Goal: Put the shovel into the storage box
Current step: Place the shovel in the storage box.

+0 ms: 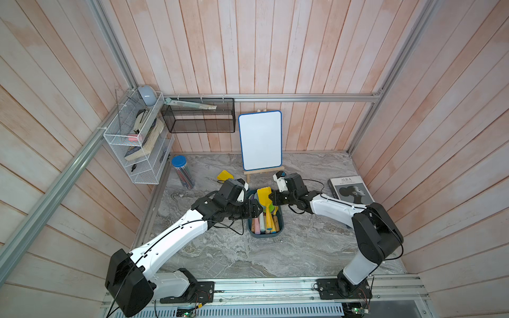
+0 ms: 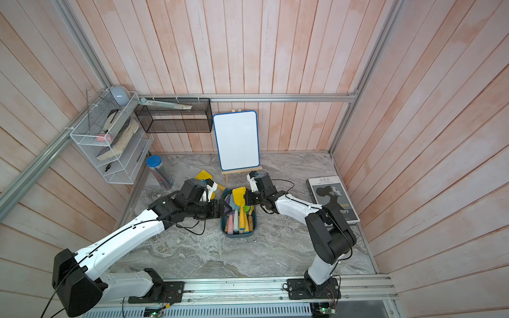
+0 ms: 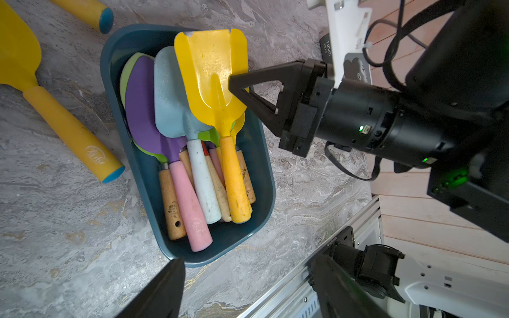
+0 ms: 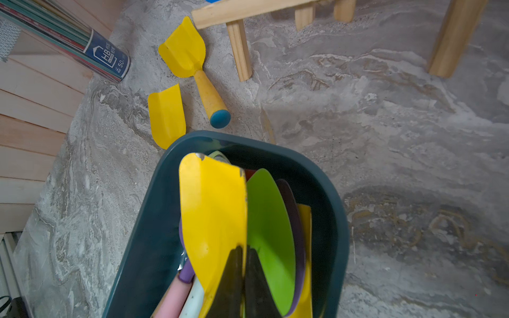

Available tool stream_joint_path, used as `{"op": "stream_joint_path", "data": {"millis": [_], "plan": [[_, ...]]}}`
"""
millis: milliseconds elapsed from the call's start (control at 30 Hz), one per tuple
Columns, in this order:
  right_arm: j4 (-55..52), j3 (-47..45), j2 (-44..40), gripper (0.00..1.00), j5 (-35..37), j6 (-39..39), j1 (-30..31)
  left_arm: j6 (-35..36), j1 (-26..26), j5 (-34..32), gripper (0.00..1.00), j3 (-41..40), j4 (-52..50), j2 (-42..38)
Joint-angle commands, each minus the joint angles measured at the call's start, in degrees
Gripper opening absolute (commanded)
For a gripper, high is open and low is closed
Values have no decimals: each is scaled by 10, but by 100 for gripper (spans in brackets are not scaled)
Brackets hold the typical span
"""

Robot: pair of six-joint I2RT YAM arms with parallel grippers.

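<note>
**Shovel (image 3: 212, 68) at the storage box (image 3: 110, 71) — release next**

Right gripper (image 3: 232, 82) is pinched shut on the yellow blade. The handle is over the pile (image 3: 192, 187) inside, blade tilted up; cannot tell if it rests there. Left gripper (image 1: 256, 210) hangs open and empty beside the box. Likely next — lower, then let go.

Whiteboard (image 1: 260, 140), book (image 1: 350, 190), pencil jar (image 1: 184, 174)

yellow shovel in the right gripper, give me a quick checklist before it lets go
1. Right gripper shut on the yellow shovel blade: ok.
2. Shovel above the storage box: ok.
3. Handle down on the pile inside: cannot tell.
4. Left gripper open, off the shovel: ok.
5. Every shovel boxed: not ok, two other yellow shovels lie on the table.
</note>
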Motion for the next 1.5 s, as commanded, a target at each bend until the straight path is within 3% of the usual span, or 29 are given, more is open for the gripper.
{"op": "stream_joint_path", "data": {"millis": [0,900,1467], "plan": [[21,-5,13,0,-19,-15,-8,10,-1,-2,79,-8,12,-7],[23,-10,53,0,-34,-5,-11,8,-2,-4,79,-6,11,2],[-15,10,46,21,-19,-9,-11,6,-2,-17,79,-6,-4,4]]}}
